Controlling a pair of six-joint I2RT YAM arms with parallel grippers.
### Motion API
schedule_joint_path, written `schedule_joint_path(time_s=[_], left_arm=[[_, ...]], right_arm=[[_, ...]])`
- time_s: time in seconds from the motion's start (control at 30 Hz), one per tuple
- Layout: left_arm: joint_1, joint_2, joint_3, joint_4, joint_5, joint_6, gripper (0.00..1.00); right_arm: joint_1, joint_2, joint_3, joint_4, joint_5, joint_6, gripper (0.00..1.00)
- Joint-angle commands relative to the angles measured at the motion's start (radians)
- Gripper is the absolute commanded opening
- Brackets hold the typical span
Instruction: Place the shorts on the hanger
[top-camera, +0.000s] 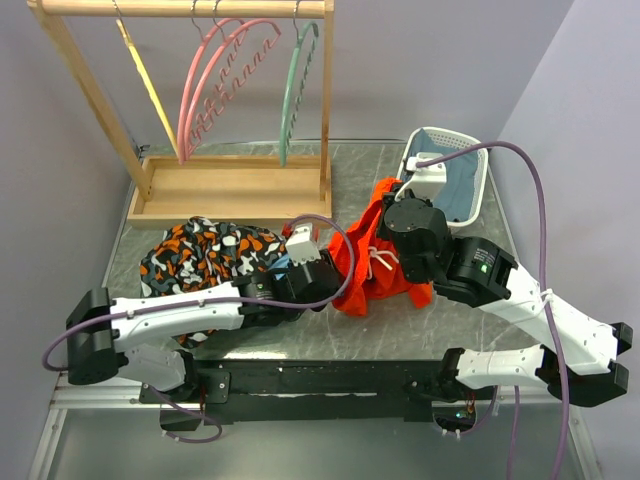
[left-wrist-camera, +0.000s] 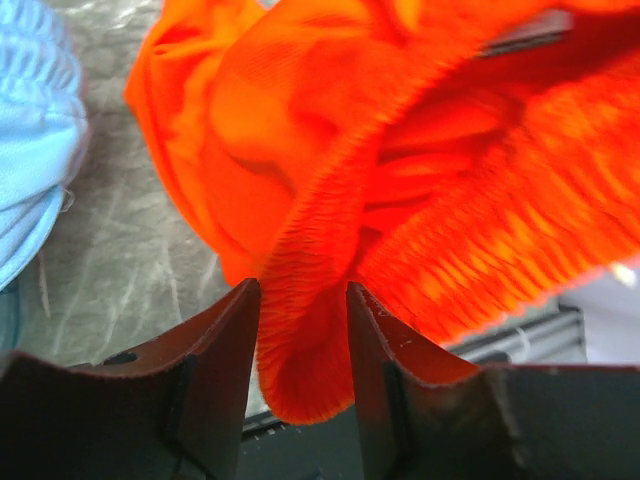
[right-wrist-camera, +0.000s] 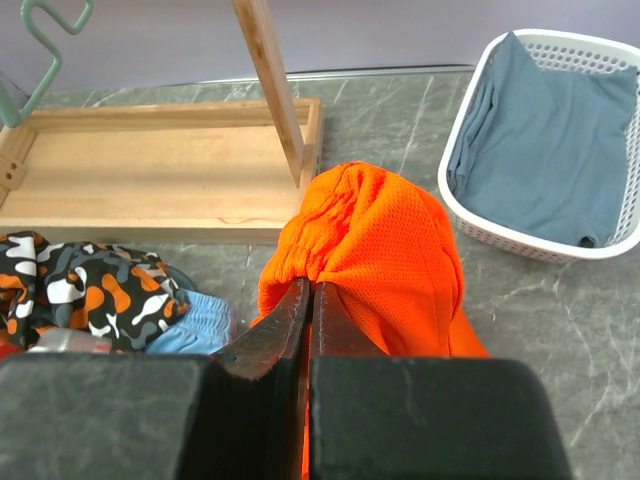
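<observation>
Shorts (top-camera: 385, 270) of bright orange-red fabric, held up in a bunch above the grey marbled counter (top-camera: 370, 165) between the two arms, just right of the middle of the scene. The cloth has a fine mesh weave. Its waistband is gathered into close ribs, and a white drawstring (top-camera: 378, 260) lies across the front of the cloth.

On the right side of the shorts, the right fingers (right-wrist-camera: 280, 335) are pressed together, pinching a fold of the fabric. The cloth rises beyond them in a rounded hump. At the near left edge of the shorts, the left fingers (left-wrist-camera: 225, 350) stand part-way apart. A loop of the ribbed waistband fills the gap between them and touches both inner faces.

The hanger (top-camera: 291, 95) is teal-green and arched, with a notched inner edge. It hangs by its thin metal hook from the top bar of the wooden rack (top-camera: 326, 110) at the far left, well apart from the shorts. Two pink hangers (top-camera: 215, 90) and a yellow hanger (top-camera: 140, 70) hang to its left.

A black, orange and white patterned garment (top-camera: 205, 255) lies on the counter to the left of the shorts, with a pale blue garment (right-wrist-camera: 200, 322) just beside it. A white basket (top-camera: 445, 133) at the far right holds a grey-blue cloth (top-camera: 458, 190)
</observation>
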Motion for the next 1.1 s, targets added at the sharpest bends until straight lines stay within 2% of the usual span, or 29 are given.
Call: schedule_joint_path(time_s=[0.0, 0.17, 0.4, 0.6, 0.63, 0.67, 0.87, 0.9, 0.97, 1.0, 1.03, 1.07], left_arm=[[0.008, 0.031, 0.039, -0.051, -0.065, -0.099, 0.46], [0.022, 0.047, 0.001, 0.02, 0.019, -0.071, 0.49], [0.048, 0.087, 0.001, 0.112, 0.062, -0.056, 0.47], [0.112, 0.064, 0.036, 0.163, 0.066, 0.031, 0.17], [0.12, 0.059, 0.054, 0.159, 0.07, 0.051, 0.04], [0.126, 0.053, 0.082, 0.122, 0.07, 0.077, 0.01], [0.124, 0.036, 0.454, -0.09, 0.016, 0.275, 0.01], [0.121, 0.045, 0.587, -0.151, 0.016, 0.323, 0.01], [0.098, 0.118, 0.756, -0.229, -0.008, 0.374, 0.01], [0.086, 0.154, 0.944, -0.28, -0.019, 0.418, 0.01], [0.063, 0.191, 1.037, -0.358, -0.03, 0.436, 0.01], [0.057, 0.262, 1.2, -0.406, -0.042, 0.446, 0.01]], right_arm=[[-0.006, -0.038, 0.061, 0.011, 0.009, -0.005, 0.0], [-0.008, -0.054, 0.054, 0.014, 0.016, -0.013, 0.0], [-0.031, -0.064, 0.061, 0.0, 0.001, -0.017, 0.0], [-0.074, -0.136, 0.07, -0.029, -0.013, -0.016, 0.0], [-0.077, -0.146, 0.074, -0.035, -0.008, -0.016, 0.0], [-0.092, -0.156, 0.075, -0.04, -0.004, -0.017, 0.0], [-0.175, -0.216, 0.132, -0.046, -0.037, -0.071, 0.0], [-0.215, -0.216, 0.153, -0.04, -0.063, -0.103, 0.0], [-0.247, -0.203, 0.253, -0.044, -0.08, -0.128, 0.0], [-0.262, -0.181, 0.288, -0.043, -0.088, -0.151, 0.0], [-0.267, -0.169, 0.351, -0.037, -0.099, -0.165, 0.0], [-0.273, -0.158, 0.379, -0.029, -0.108, -0.177, 0.0]])
